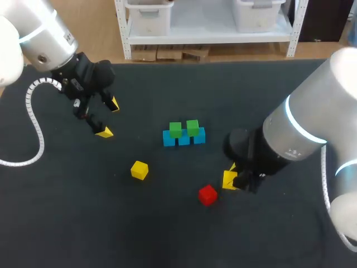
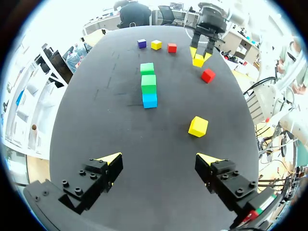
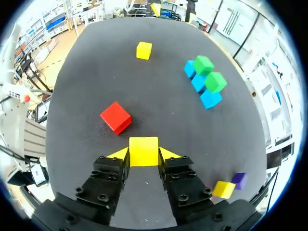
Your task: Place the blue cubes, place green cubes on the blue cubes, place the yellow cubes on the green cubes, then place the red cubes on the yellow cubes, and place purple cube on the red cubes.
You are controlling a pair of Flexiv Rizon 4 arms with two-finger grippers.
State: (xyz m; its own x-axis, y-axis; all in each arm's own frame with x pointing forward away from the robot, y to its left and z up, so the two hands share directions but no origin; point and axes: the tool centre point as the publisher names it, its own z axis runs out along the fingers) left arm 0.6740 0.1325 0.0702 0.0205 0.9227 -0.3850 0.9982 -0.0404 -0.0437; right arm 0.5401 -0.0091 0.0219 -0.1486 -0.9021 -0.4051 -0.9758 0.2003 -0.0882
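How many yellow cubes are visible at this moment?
3. One yellow cube sits clamped between the right gripper's jaws; another lies loose ahead of the left gripper; a third stands beside the purple cube, hidden from the head view.

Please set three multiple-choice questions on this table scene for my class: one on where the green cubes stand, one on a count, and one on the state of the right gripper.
1. Where do the small green plastic cubes stand relative to the row of blue plastic cubes?
A. On top of them
B. Beside them
C. Under them

2. How many green cubes are there?
A. One
B. Two
C. Four

3. The black right gripper with yellow tips is:
A. Open and empty
B. Shut on a yellow plastic cube
C. Open above a cube

Answers:
1 A: the head view shows them resting on the blue row.
2 B: two green cubes show in every view.
3 B: the right wrist view shows both fingers against the cube's sides.
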